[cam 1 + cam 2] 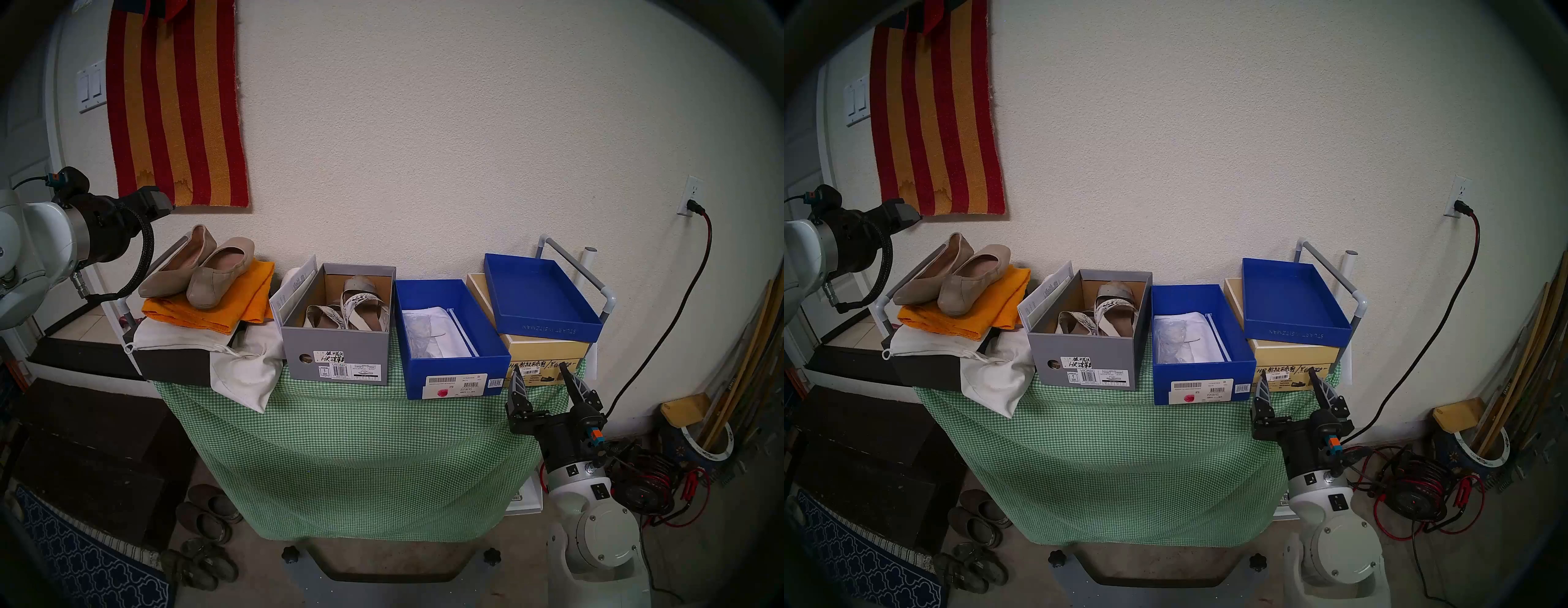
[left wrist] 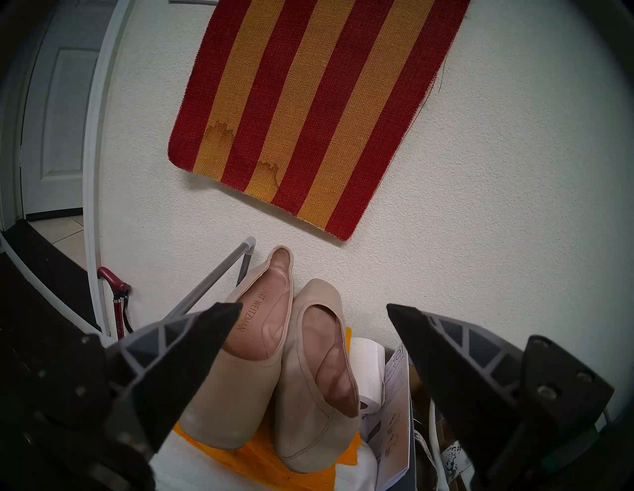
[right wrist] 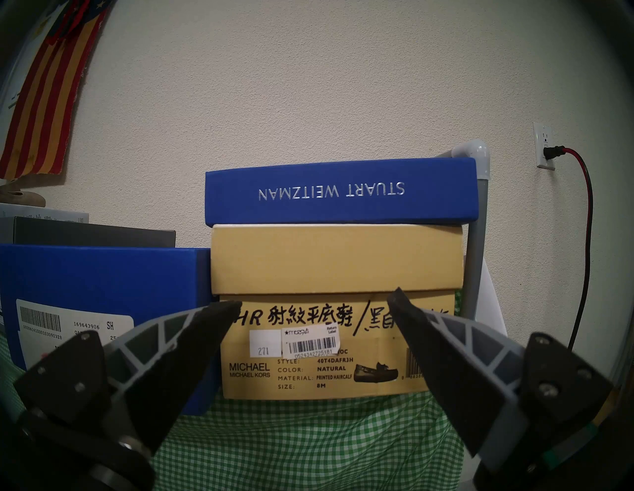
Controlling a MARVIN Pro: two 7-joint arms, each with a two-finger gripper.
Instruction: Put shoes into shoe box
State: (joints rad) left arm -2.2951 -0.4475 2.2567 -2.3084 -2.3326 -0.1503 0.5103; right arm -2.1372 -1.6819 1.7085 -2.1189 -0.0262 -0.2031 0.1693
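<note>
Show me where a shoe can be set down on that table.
Free: the green checked cloth in front of the grey box, and inside the blue shoe box on its white paper. Crowded: the left end under the beige flats, and the right end's stacked boxes.

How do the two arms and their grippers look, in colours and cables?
Both arms have glossy white rounded shells with a silver ring before a black wrist. The right gripper has black pointed fingers on grey triangular ribbing and an orange-and-teal connector. The left gripper has the same fingers; a black braided cable loops beneath its wrist.
</note>
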